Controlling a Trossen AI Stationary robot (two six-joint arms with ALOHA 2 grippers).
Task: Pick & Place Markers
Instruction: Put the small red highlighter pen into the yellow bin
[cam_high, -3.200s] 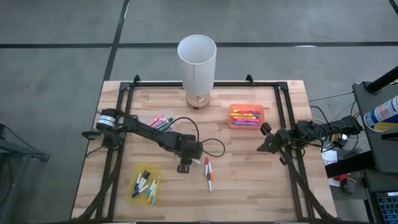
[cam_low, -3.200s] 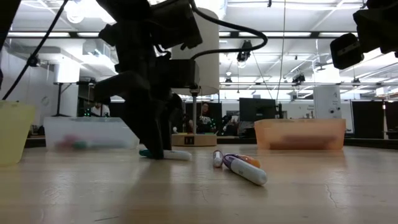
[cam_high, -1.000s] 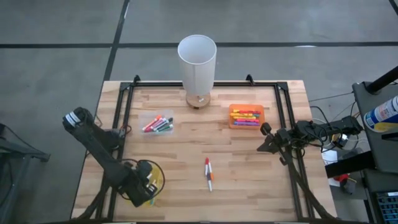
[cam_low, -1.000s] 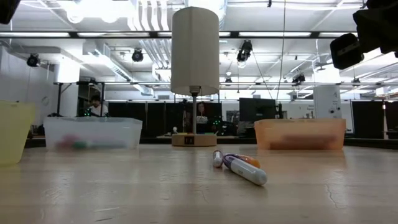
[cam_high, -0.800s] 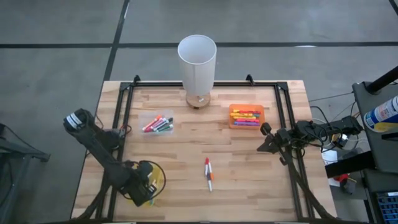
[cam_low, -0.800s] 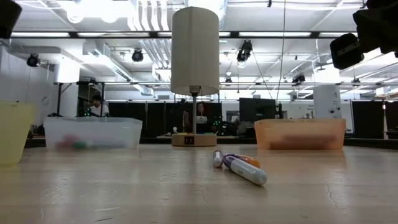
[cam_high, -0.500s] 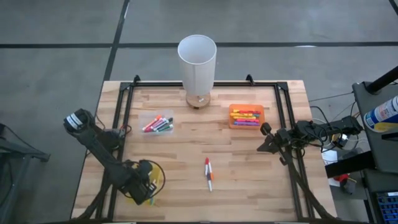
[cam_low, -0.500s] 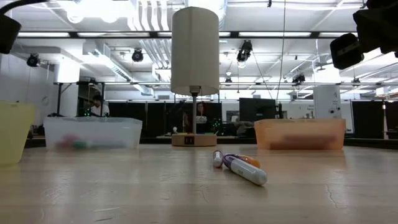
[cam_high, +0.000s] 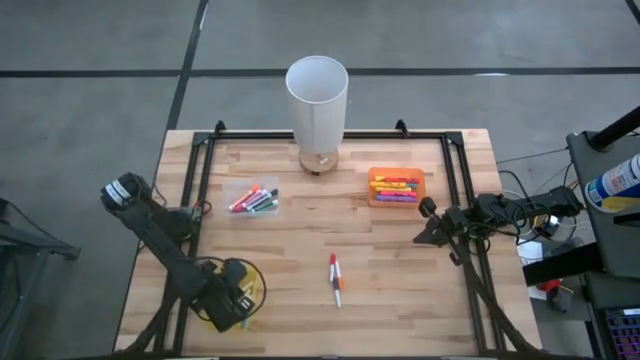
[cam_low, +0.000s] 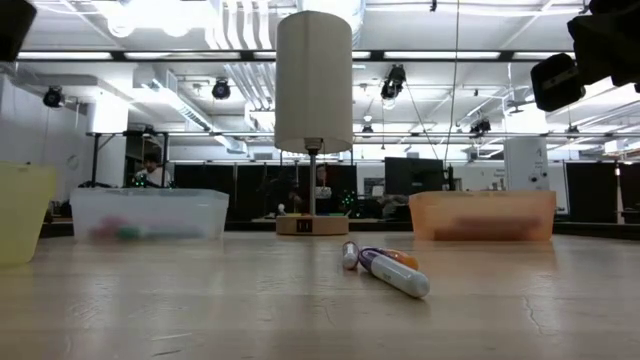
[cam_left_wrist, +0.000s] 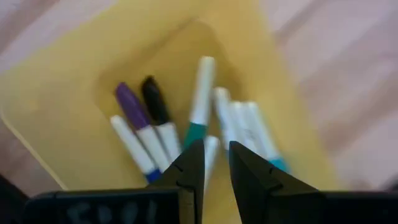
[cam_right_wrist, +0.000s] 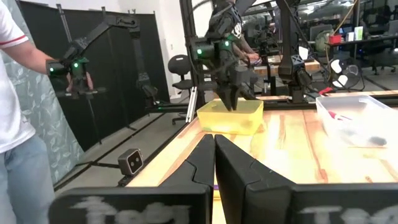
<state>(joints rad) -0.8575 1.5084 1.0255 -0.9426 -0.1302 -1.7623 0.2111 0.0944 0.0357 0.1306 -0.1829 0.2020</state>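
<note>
My left gripper hangs over the yellow tray near the table's near-left corner, fingers pointing down and open by a narrow gap. Several markers lie on the tray floor under it, among them a white one with a teal end, a purple-capped one and a black-capped one. Three more markers lie together on the bare wood at the table's middle. My right gripper waits shut at the table's right edge.
A clear tray with red and green markers stands left of centre, and an orange tray with several markers right of centre. A white lamp stands at the far edge. A person stands beyond the table.
My left gripper has moved to above the yellow tray. In the low view a dark part of that arm dipped a little and rose again. The markers on the table have not moved.
</note>
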